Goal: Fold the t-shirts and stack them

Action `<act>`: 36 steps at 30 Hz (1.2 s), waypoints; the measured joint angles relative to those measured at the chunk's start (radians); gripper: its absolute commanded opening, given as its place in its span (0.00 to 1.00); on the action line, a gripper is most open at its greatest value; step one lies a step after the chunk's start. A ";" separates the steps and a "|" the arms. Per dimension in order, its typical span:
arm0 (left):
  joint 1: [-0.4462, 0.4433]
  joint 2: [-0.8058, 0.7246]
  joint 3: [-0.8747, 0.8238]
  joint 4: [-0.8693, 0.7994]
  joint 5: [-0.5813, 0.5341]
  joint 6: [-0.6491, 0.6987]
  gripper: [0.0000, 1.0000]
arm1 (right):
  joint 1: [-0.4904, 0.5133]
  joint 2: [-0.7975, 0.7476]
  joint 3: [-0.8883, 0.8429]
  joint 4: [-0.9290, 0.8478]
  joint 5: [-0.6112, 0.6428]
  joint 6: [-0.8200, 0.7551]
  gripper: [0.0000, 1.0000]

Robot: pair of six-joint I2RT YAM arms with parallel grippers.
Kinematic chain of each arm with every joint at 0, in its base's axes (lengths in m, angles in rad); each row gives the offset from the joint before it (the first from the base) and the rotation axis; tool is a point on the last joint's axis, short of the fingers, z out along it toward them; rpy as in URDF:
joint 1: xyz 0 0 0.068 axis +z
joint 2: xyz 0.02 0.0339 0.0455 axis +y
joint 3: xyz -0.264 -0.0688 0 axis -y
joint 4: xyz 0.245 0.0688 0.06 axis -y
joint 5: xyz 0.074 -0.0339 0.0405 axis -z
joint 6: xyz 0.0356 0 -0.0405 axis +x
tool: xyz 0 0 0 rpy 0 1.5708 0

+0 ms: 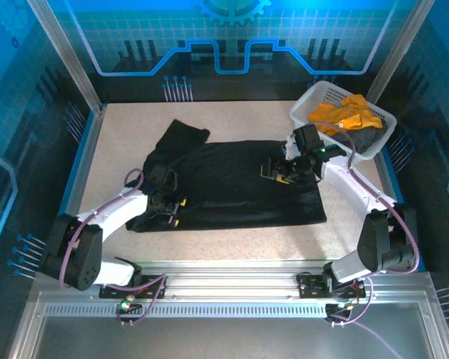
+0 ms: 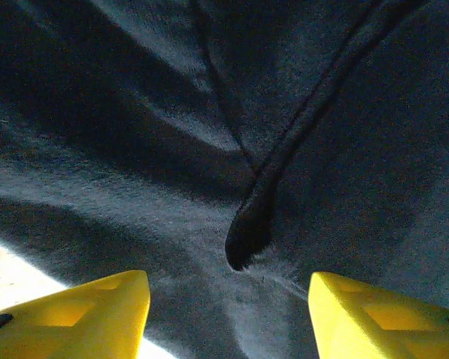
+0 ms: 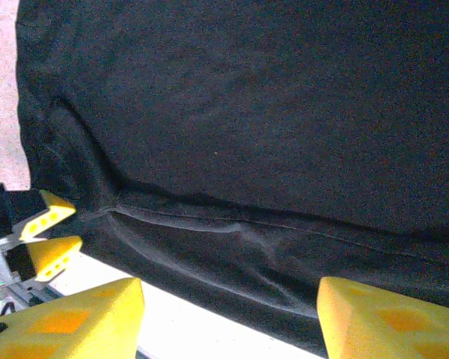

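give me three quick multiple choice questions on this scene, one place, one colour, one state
1. Where is the orange-yellow t-shirt? A) in the white basket B) flat on the table C) in the left gripper
2. What colour is the spread-out t-shirt? A) red B) black C) white
3. What state is the right gripper in? A) shut on fabric B) open, holding nothing C) shut on the basket
Answers: 1 A, it lies bunched inside the basket; 2 B, its fabric is plainly black; 3 B, the yellow fingers stand apart over the cloth.
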 measured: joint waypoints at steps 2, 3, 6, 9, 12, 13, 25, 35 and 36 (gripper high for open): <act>-0.007 0.018 0.000 0.014 -0.001 -0.021 0.50 | 0.000 0.000 -0.004 0.007 -0.011 0.000 0.62; -0.008 0.021 0.000 0.021 -0.001 -0.029 0.47 | 0.000 0.000 -0.006 0.009 -0.013 0.000 0.62; -0.008 0.039 0.004 0.037 -0.008 -0.037 0.37 | 0.000 0.000 -0.016 0.012 -0.017 0.000 0.62; -0.008 0.061 0.018 0.037 -0.021 -0.034 0.28 | 0.000 -0.003 -0.024 0.013 -0.017 0.000 0.62; -0.008 0.074 0.054 0.029 -0.040 -0.028 0.19 | 0.000 -0.008 -0.029 0.013 -0.018 0.000 0.61; -0.008 0.078 0.072 0.028 -0.046 -0.022 0.14 | 0.000 -0.009 -0.029 0.013 -0.018 0.000 0.60; -0.013 0.267 0.374 -0.050 -0.077 0.163 0.00 | -0.001 -0.011 -0.032 0.013 -0.020 0.005 0.58; -0.089 0.586 0.772 -0.240 -0.079 0.468 0.00 | -0.014 -0.010 -0.032 0.012 -0.036 0.008 0.57; -0.096 0.612 0.794 -0.264 -0.082 0.497 0.00 | -0.015 -0.010 -0.032 0.012 -0.036 0.008 0.57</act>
